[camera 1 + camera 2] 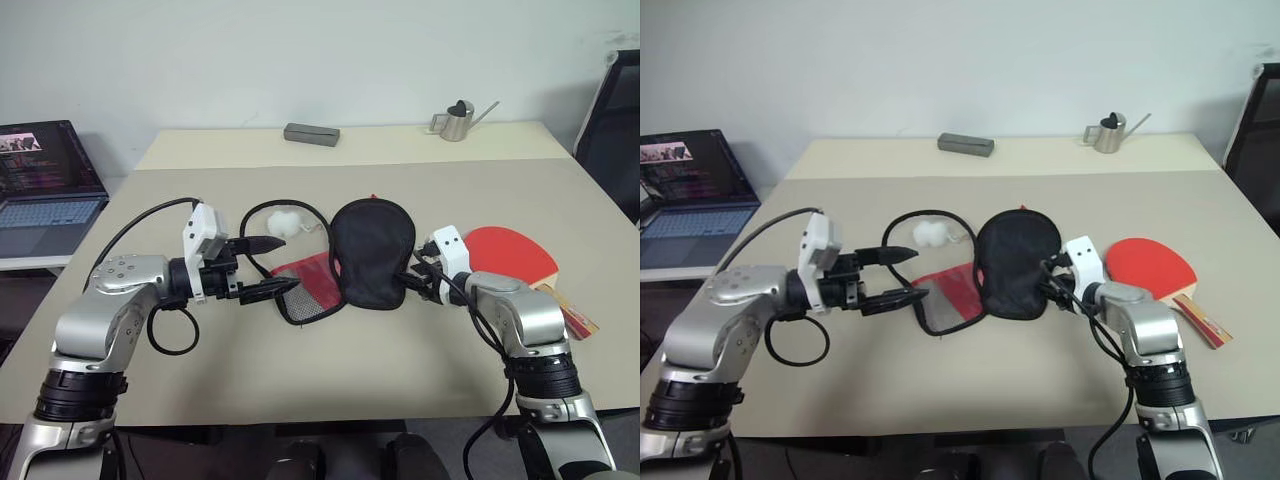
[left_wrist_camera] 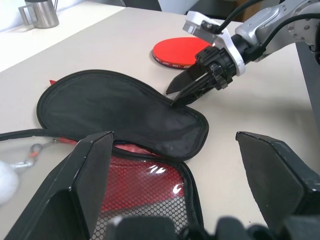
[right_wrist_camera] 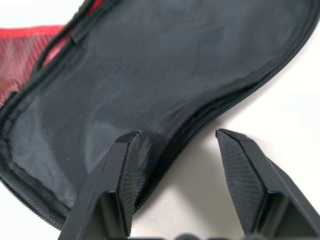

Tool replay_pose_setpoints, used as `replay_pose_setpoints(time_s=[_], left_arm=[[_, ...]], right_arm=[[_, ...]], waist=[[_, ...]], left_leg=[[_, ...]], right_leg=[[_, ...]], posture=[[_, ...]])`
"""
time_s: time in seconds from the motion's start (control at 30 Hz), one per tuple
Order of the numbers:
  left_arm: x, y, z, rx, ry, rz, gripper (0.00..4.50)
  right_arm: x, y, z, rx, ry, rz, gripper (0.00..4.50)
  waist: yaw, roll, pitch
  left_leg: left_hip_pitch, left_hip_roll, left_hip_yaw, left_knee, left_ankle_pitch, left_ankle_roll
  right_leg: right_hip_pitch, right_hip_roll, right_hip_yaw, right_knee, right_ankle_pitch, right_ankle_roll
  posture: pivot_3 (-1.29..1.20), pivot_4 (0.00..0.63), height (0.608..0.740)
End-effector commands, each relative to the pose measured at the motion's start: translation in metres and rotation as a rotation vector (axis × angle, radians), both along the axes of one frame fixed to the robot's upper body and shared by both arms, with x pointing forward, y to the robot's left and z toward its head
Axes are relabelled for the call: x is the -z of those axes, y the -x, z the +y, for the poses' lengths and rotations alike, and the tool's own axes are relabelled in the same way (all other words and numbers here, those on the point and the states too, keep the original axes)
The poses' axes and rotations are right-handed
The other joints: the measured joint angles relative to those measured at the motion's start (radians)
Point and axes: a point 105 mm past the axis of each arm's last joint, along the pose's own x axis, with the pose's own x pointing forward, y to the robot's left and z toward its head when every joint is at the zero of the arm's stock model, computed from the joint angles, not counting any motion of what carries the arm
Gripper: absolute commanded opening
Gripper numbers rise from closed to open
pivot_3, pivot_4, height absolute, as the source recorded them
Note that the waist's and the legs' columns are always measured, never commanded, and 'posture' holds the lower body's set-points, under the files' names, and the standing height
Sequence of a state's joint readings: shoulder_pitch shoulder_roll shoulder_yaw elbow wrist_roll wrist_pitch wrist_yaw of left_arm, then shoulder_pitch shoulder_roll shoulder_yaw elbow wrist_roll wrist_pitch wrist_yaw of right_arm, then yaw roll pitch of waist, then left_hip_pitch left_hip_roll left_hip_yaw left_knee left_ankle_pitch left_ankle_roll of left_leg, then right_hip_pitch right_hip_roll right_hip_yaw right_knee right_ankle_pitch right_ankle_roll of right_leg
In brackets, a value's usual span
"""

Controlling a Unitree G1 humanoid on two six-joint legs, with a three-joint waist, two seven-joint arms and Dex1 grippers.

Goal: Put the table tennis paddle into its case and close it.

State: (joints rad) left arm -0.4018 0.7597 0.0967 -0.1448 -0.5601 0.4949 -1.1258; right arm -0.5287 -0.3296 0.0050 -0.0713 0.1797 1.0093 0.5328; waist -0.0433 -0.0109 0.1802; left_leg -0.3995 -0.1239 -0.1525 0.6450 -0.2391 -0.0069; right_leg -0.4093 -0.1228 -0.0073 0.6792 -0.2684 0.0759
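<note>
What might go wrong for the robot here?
The right hand is at the edge of the opened black case, one finger over the flap; it may slip off or drag the case. The paddle lies behind that arm and could get knocked. The left hand is open, so the case isn't pinned.

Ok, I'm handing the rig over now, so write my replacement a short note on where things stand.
Left gripper: open, holding nothing, over the case's red mesh half.
Right gripper: open, one finger on the black flap's edge, the other off it on the table; no grip yet.
Paddle: on the table beyond the right arm, outside the case.
Done: case unzipped, spread open.
Left: insert paddle, close, zip.
</note>
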Motion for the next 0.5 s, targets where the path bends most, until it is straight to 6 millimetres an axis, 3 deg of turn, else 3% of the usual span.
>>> replay_pose_setpoints(time_s=[0.03, 0.2, 0.3, 0.5], left_arm=[[-0.007, 0.001, 0.003, -0.004, -0.008, -0.037, 4.27], [-0.006, 0.001, 0.004, -0.011, -0.010, -0.037, 4.27], [-0.006, 0.001, 0.004, -0.012, -0.012, -0.038, 4.27], [-0.005, 0.002, 0.004, -0.011, -0.019, -0.038, 4.27]], right_arm=[[-0.003, -0.002, 0.004, -0.011, 0.002, -0.036, 2.65], [-0.001, -0.002, 0.007, -0.018, 0.000, -0.031, 2.65], [-0.001, -0.002, 0.011, -0.024, -0.005, -0.034, 2.13], [-0.001, -0.003, 0.017, -0.046, 0.003, -0.035, 0.04]], waist=[[0.000, 0.000, 0.000], [0.000, 0.000, 0.000], [0.000, 0.000, 0.000], [0.000, 0.000, 0.000]], left_leg=[[0.000, 0.000, 0.000, 0.000, 0.000, 0.000], [0.000, 0.000, 0.000, 0.000, 0.000, 0.000], [0.000, 0.000, 0.000, 0.000, 0.000, 0.000], [0.000, 0.000, 0.000, 0.000, 0.000, 0.000]], right_leg=[[0.000, 0.000, 0.000, 0.000, 0.000, 0.000], [0.000, 0.000, 0.000, 0.000, 0.000, 0.000], [0.000, 0.000, 0.000, 0.000, 0.000, 0.000], [0.000, 0.000, 0.000, 0.000, 0.000, 0.000]], posture=[[0.00, 0.150, 0.740], [0.00, 0.150, 0.740], [0.00, 0.150, 0.740], [0.00, 0.150, 0.740]])
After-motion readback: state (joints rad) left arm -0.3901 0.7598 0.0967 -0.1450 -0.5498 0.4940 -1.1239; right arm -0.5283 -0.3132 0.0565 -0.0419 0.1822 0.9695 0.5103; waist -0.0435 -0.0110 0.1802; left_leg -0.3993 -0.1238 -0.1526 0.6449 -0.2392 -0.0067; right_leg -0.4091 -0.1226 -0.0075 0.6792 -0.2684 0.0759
